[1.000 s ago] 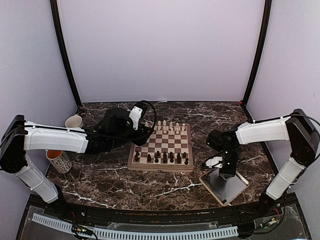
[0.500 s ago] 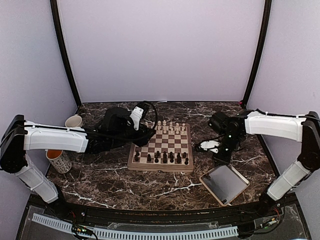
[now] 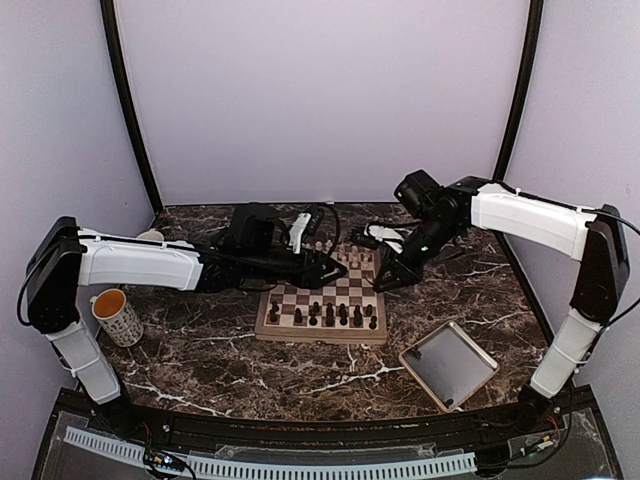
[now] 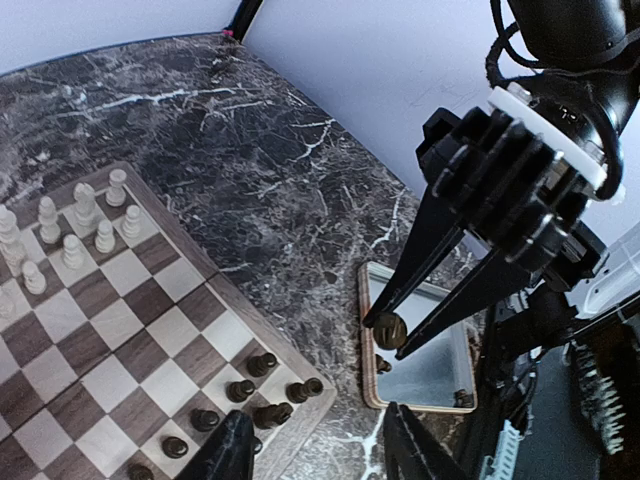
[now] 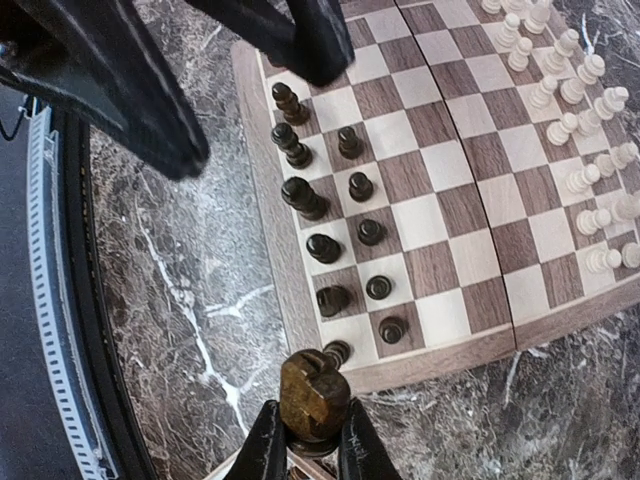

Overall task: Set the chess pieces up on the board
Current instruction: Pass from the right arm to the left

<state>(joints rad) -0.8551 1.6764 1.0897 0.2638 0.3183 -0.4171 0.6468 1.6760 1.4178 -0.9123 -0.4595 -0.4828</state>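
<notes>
One dark chessman (image 5: 314, 393) sits pinched in the right end effector (image 5: 311, 420).

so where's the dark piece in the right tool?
Right wrist view: dark piece pinched in the right tool, airborne by the board's lower left corner, nearest the dark chessmen.

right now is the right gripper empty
No, in the right wrist view the right gripper is clamped on a dark brown chess piece just off the board's corner.
</notes>
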